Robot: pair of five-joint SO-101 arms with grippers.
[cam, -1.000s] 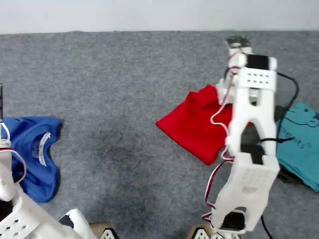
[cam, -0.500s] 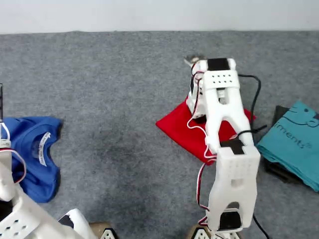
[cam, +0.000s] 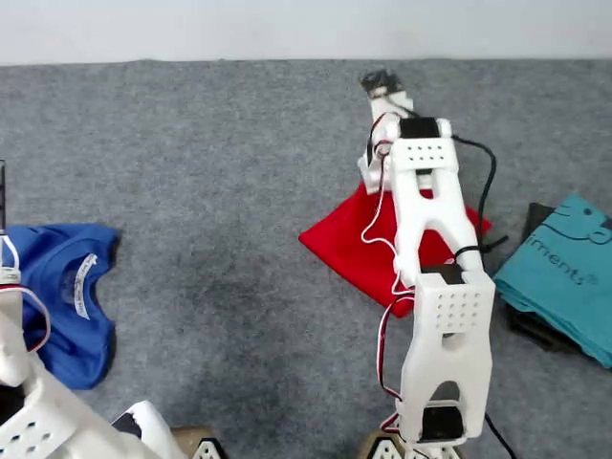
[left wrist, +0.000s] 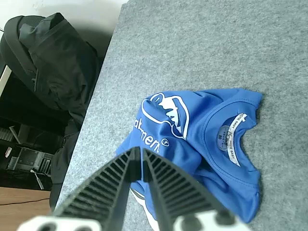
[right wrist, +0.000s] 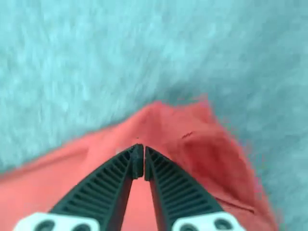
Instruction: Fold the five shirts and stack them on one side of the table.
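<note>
R tool (right wrist: 139, 148) tips together over red shirt (right wrist: 192, 159), L tool (left wrist: 136, 153) tips together over blue shirt (left wrist: 207, 139)

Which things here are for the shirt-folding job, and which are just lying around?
For the job:
red cloth shirt
blue printed cloth shirt
folded teal shirt
black folded cloth under it

Just lying about:
black fabric bag beside the grey felt table

Table (cam: 220, 172): red shirt (cam: 354, 244), blue shirt (cam: 57, 316), shirt stack (cam: 564, 277)
</note>
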